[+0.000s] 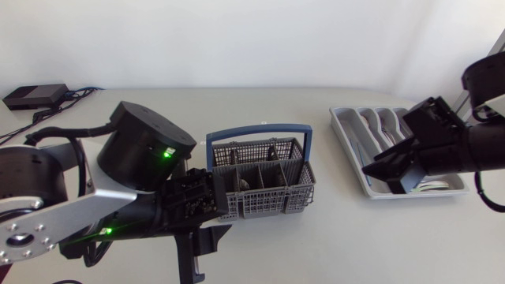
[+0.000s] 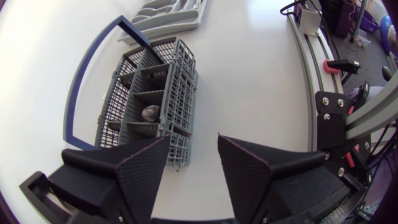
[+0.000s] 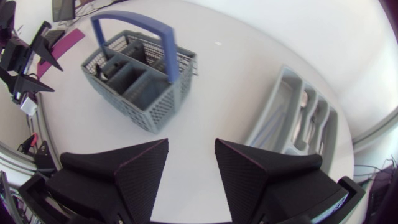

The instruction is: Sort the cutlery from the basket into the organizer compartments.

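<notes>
While left gripper (image 2: pixel 193 143) and right gripper (image 3: pixel 191 146) gape empty, a blue-handled grey mesh basket (image 1: pixel 268 203) sits mid-frame on the white desk (image 1: pixel 237 110).

Now the left arm (image 1: pixel 79 207) lies low, in from the left, left tool (image 2: pixel 194 140) fingers spread, gripping nothing. The right arm (image 1: pixel 491 147) is in from the right, right tool (image 3: pixel 191 143) likewise spread.

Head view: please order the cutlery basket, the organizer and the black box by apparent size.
1. The organizer and the cutlery basket look about alike. The right gripper covers part of the organizer, so I do not rank them.
2. The black box is clearly smallest.
</notes>
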Available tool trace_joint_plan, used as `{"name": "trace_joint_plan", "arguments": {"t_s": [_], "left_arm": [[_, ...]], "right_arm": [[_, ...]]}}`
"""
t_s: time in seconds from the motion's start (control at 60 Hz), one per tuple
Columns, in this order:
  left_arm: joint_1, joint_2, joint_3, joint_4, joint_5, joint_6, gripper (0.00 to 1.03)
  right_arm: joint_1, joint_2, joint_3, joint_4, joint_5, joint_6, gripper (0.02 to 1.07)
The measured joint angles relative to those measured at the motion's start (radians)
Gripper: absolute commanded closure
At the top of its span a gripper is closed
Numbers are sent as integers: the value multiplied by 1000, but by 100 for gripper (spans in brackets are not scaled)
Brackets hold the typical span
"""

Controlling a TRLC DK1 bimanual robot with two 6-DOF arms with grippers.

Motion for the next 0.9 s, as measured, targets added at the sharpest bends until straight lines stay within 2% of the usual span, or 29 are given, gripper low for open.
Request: {"name": "trace_joint_plan", "arguments": {"t_s": [0.15, 0.317, 0.583, 0.9], "left_arm": [[16, -8, -24, 0, 0, 0, 50], [53, -21, -41, 0, 22, 0, 50], [108, -39, -62, 0, 53, 0, 50], [135, -90, -83, -1, 72, 1, 50]], "right_arm": [[223, 28, 8, 4, -2, 116, 51], [369, 106, 43, 56, -25, 209, 53], [499, 267, 112, 167, -24, 284, 54], [619, 402, 153, 202, 30, 306, 54]]}}
